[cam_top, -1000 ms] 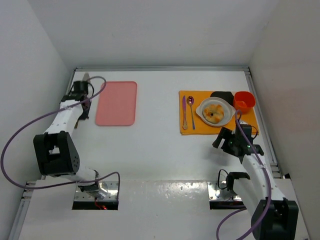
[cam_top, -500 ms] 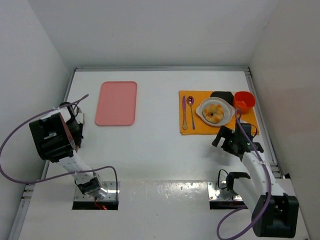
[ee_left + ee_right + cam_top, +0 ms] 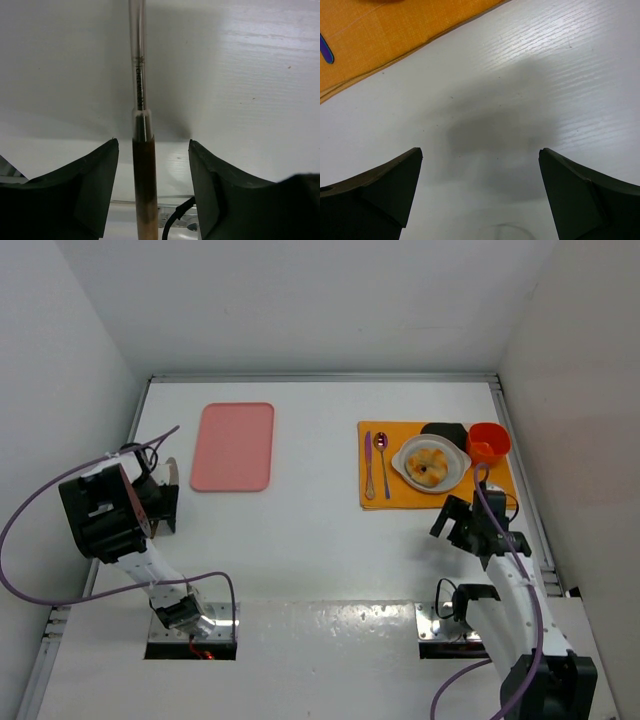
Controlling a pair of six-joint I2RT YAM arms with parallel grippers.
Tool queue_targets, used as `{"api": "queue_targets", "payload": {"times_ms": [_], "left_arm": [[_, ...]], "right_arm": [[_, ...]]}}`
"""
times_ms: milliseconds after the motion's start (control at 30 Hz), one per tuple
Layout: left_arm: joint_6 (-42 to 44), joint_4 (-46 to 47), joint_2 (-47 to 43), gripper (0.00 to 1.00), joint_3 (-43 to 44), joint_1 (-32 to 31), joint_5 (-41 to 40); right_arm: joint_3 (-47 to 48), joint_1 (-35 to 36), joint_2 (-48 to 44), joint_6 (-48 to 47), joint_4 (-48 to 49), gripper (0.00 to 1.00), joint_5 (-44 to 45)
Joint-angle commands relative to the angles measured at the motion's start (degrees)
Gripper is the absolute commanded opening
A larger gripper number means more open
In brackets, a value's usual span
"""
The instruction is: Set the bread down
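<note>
The bread [image 3: 430,464], a golden-brown knotted bun, lies on a white plate [image 3: 403,462] on the orange placemat [image 3: 376,502] at the right. My right gripper [image 3: 452,519] hovers just in front of the mat, open and with nothing in it; in the right wrist view its fingers [image 3: 480,150] frame bare table, with the mat [image 3: 380,30] at the top left. My left gripper [image 3: 166,494] is far off at the table's left side. Its jaws [image 3: 152,141] stand apart around a thin utensil [image 3: 138,75] with a brown handle and metal blade, with a gap on each side.
A pink tray [image 3: 233,446] lies at the back left. On the mat are a spoon [image 3: 383,462], a second utensil [image 3: 369,465], an orange cup [image 3: 489,442] and a black item [image 3: 444,430]. Purple cables loop around both arms. Walls close in the table.
The left arm pulled back from the far left corner toward its base, and its jaws have come apart from the thin utensil. The right gripper drew back slightly from the mat and opened wider.
</note>
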Motion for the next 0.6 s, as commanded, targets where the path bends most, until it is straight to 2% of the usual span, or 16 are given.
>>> {"api": "queue_targets", "payload": {"times_ms": [0, 567], "left_arm": [[0.28, -0.91, -0.32, 0.63, 1.73, -0.08, 2.22], [0.28, -1.44, -0.32, 0.67, 1.73, -1.13, 2.22]], "right_arm": [[0.89, -0.34, -1.4, -0.51, -0.75, 1.0, 2.0], [-2.8, -0.25, -9.93, 1.6, -1.98, 1.0, 6.4]]}}
